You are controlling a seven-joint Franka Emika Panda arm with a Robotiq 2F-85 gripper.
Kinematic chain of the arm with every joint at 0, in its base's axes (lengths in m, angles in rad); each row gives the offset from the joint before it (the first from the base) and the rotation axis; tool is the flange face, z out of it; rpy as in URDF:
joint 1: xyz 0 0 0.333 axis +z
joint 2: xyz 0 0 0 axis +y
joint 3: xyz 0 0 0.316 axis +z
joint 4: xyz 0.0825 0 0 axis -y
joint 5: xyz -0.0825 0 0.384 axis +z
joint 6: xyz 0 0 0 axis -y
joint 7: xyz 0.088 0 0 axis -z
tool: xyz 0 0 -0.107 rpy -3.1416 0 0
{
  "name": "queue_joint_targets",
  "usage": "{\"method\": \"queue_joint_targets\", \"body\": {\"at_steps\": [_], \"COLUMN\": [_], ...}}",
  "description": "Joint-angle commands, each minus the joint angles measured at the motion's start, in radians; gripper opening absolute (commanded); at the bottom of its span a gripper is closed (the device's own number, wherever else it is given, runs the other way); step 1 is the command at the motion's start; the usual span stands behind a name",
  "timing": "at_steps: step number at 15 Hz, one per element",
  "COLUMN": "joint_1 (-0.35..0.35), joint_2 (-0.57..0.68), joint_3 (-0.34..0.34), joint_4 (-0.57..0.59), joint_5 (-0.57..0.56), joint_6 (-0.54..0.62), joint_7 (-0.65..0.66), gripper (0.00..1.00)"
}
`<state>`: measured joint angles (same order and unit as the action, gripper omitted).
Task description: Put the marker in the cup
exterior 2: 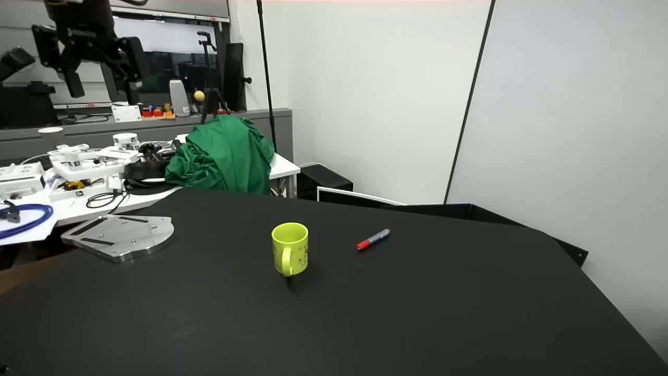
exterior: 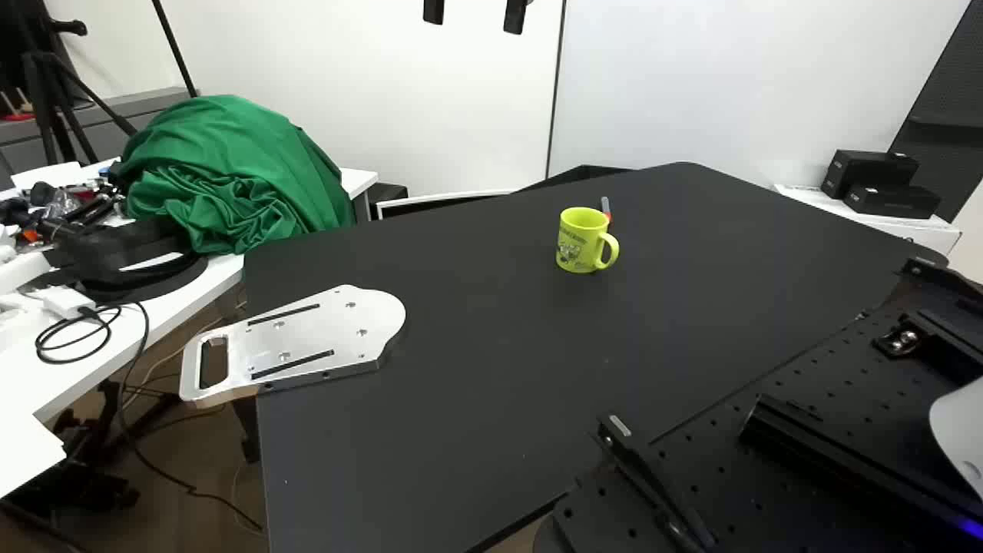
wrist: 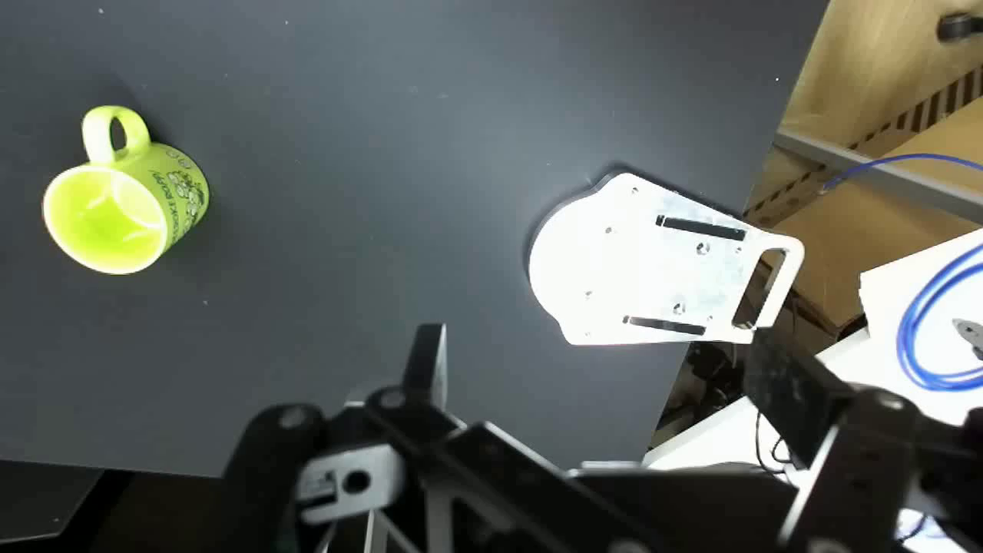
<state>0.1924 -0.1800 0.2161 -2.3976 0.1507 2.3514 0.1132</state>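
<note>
The yellow-green cup (exterior: pixel 581 244) stands upright on the black table, as it also does in an exterior view (exterior 2: pixel 290 249) and the wrist view (wrist: pixel 127 207). The marker (exterior 2: pixel 373 239), grey with a red end, lies flat on the table a little way from the cup. In an exterior view the marker (exterior: pixel 605 206) shows just behind the cup, partly hidden by it. It is out of the wrist view. My gripper (exterior 2: pixel 104 93) is open and empty, high above the table and away from both. Its fingertips also show at the top of an exterior view (exterior: pixel 474 17) and in the wrist view (wrist: pixel 603 357).
A flat silver metal plate with a handle slot (exterior: pixel 322 330) lies on the black table (exterior: pixel 491 430), its handle past the edge. A white side table with a green cloth (exterior: pixel 230 169) and clutter stands beyond. A black perforated base plate (exterior: pixel 768 461) borders the table.
</note>
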Motion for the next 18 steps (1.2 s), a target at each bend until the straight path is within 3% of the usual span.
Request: {"method": "queue_joint_targets", "body": {"at_steps": [1, 8, 9, 13, 18], "joint_1": [0.005, 0.005, -0.019, -0.099, -0.213], "joint_2": [0.000, 0.000, 0.004, 0.017, 0.115], "joint_3": [-0.005, -0.005, -0.011, -0.090, -0.210], "joint_4": [0.001, 0.001, 0.011, 0.075, 0.247], "joint_5": [-0.001, -0.001, -0.051, -0.099, -0.112], "joint_6": [-0.002, -0.001, 0.004, 0.009, -0.006], "joint_7": [0.001, 0.001, 0.026, 0.002, -0.017], "gripper": [1.00, 1.00, 1.00, 1.00, 1.00]}}
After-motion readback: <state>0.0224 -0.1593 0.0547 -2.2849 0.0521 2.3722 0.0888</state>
